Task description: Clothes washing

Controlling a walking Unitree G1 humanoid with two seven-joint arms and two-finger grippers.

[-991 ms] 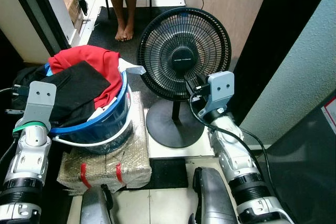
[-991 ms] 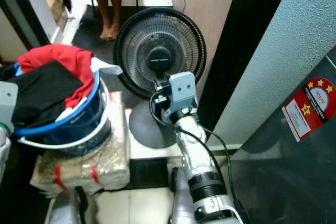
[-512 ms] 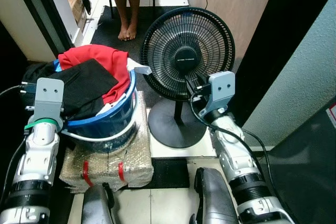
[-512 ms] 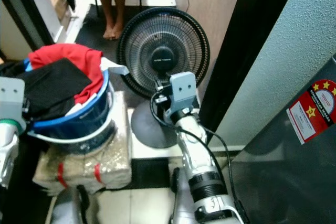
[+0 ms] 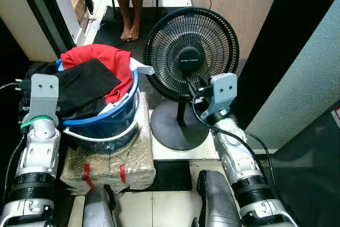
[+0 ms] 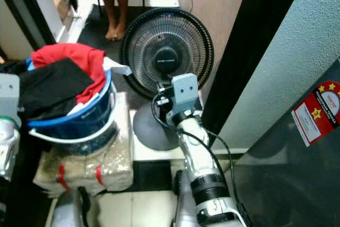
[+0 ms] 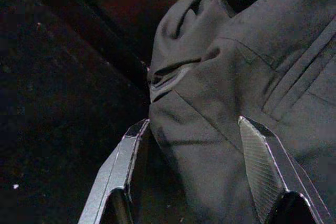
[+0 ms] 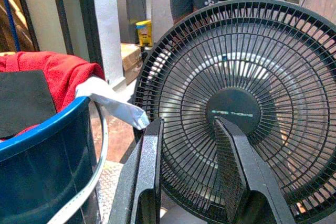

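Bucket (image 5: 109, 123), one, blue, clothes (image 5: 87, 81) heaped inside, one fan (image 5: 191, 59), left gripper (image 7: 194, 171) and right gripper (image 8: 191, 174) both parted, empty.

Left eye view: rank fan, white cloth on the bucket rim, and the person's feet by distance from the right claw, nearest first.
1. Fan: directly ahead of the right claw, which is open.
2. White cloth: hanging over the blue bucket rim, to the claw's left.
3. Person's feet: on the dark mat beyond the fan.
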